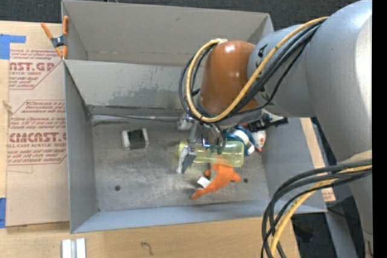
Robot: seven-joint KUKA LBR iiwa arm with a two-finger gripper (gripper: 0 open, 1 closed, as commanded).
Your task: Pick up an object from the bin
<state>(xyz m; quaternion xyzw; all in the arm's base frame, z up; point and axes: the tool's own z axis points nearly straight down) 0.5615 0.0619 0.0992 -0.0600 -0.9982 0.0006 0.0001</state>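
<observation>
Grey bin [130, 187]: one yellowish bottle [228, 154], one orange toy [221, 179], one dark block [135, 139]; claw [192, 157] state unclear.

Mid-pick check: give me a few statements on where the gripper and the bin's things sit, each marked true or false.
1. The gripper is over a translucent yellow-green plastic bottle in the right part of the grey metal bin. True.
2. A small grey and black block lies under the gripper. False: it lies alone to the left, apart from the rest.
3. An orange carrot-shaped soft toy lies beside the bottle, towards the bin's near wall. True.
4. The arm reaches in from the view's left. False: from the right.
</observation>
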